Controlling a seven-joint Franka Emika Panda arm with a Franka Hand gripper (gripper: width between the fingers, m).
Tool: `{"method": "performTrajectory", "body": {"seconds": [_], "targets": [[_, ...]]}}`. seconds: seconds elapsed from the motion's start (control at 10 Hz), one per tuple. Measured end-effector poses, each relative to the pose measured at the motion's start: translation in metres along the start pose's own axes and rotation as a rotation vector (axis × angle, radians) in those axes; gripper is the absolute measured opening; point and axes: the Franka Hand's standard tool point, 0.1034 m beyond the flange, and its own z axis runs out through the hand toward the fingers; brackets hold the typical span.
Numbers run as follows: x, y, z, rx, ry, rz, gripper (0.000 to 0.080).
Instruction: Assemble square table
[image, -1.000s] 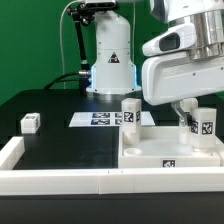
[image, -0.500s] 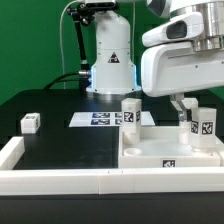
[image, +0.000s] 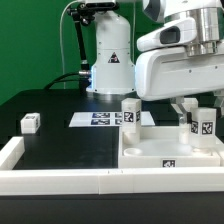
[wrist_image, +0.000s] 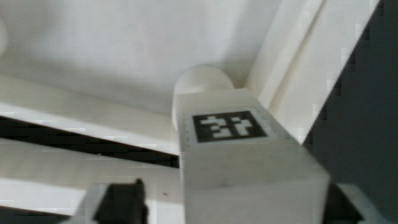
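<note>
Assembly looks partway: the slab (image: 165, 160), at the exterior view's right on the desk (image: 60, 150), carries two upright legs (image: 130, 112), a third leg (image: 29, 122) lies loose, and the tool (image: 190, 112) straddles the right leg (image: 205, 124), grip unclear.

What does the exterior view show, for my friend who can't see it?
A white robot arm's gripper is down at a tagged white leg post standing on the square table slab. Another leg post stands on the slab toward the exterior view's left, and a small white part lies apart on the black table.
</note>
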Motion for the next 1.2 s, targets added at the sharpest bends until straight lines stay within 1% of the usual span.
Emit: {"method": "performTrajectory", "body": {"seconds": [0.1, 0.2, 0.5, 0.7, 1.0, 1.1, 1.2], "targets": [[0.0, 0.0, 0.0, 0.0, 0.0, 0.0, 0.0333], [0.0, -0.0001, 0.0, 0.0, 0.0, 0.009, 0.029], [0.0, -0.0002, 0.0, 0.0, 0.0, 0.023, 0.029], [0.0, -0.0026, 0.0004, 0.011, 0.0, 0.206, 0.029], [-0.0007, 0.0007, 0.0005, 0.026, -0.002, 0.592, 0.0291], [-0.0011, 0.0016, 0.0007, 0.028, -0.003, 0.718, 0.0291], [-0.0013, 0.0023, 0.0009, 0.023, -0.002, 0.82, 0.0291]]}}
